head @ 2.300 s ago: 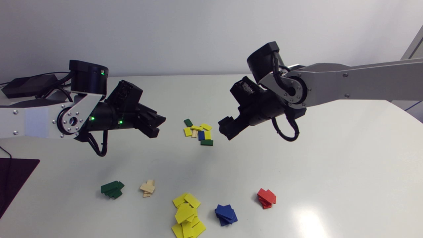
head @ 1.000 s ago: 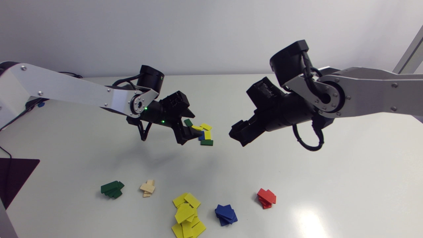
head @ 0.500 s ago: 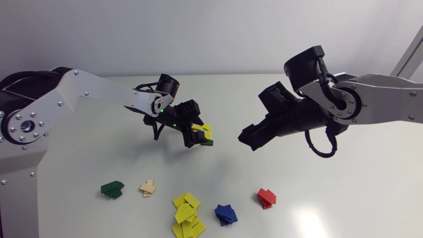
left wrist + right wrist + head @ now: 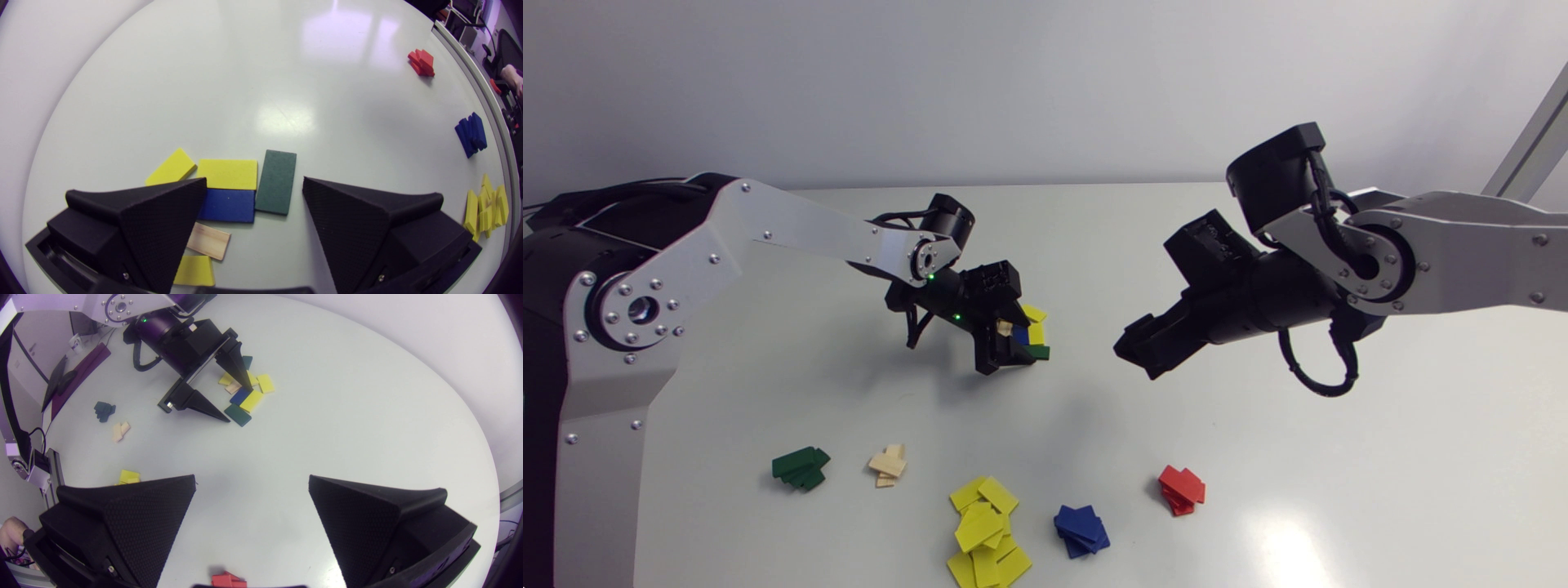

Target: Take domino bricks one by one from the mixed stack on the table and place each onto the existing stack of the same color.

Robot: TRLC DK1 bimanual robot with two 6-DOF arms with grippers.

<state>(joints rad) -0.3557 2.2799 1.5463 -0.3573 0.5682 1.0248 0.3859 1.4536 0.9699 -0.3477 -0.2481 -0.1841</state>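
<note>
While my left gripper (image 4: 254, 181) hangs spread wide over the mixed stack (image 4: 227, 174), its green brick (image 4: 276, 181) between the fingers, my right gripper (image 4: 252, 479) hovers apart, also wide.

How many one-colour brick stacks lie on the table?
5, in a row, left to right in the head view: green stack, beige stack, yellow stack, blue stack, red stack. None seems hidden.
</note>
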